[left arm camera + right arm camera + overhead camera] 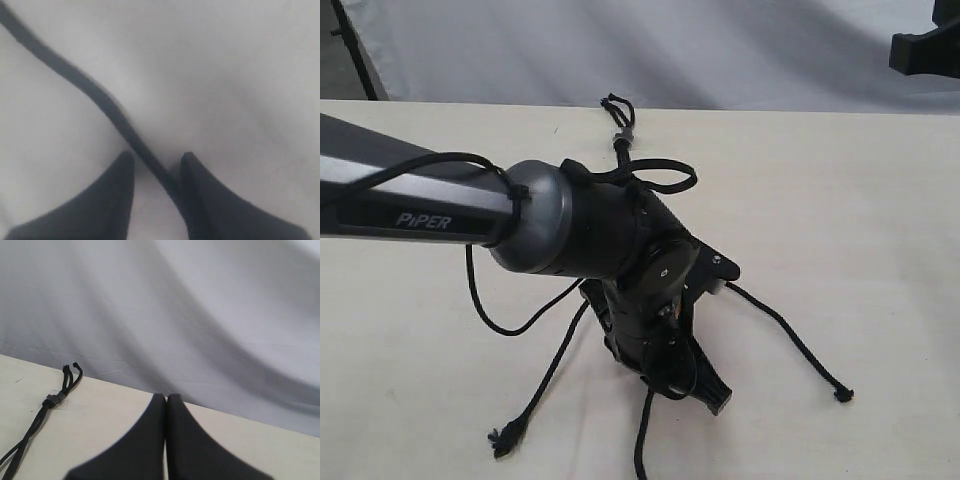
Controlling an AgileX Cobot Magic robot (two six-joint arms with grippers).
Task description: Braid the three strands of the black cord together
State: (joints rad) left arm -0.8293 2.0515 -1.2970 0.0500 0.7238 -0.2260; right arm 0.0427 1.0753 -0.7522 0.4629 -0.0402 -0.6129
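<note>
**Left gripper (156, 161) open astride one strand; right gripper (166, 398) closed and empty**

The left gripper was down at the table (860, 200), over the middle of the black cord (620, 150). Its jaws stood moderately apart. One strand (95, 95) ran diagonally between them along the table surface and lay close against the inner edge of one finger (200, 190). The jaws did not clamp it. The right gripper's fingers were pressed together with nothing between them, well apart from the cord.

The cord's knotted loop (615, 105) and grey band (624, 133) lay at the far edge of the table. The three strands emerged from beneath the left arm (570, 225) and lay separate:
- one ran left to a frayed knot (505, 437);
- one ran toward the near edge (640, 450);
- one ran right to a knot (842, 394).
</note>
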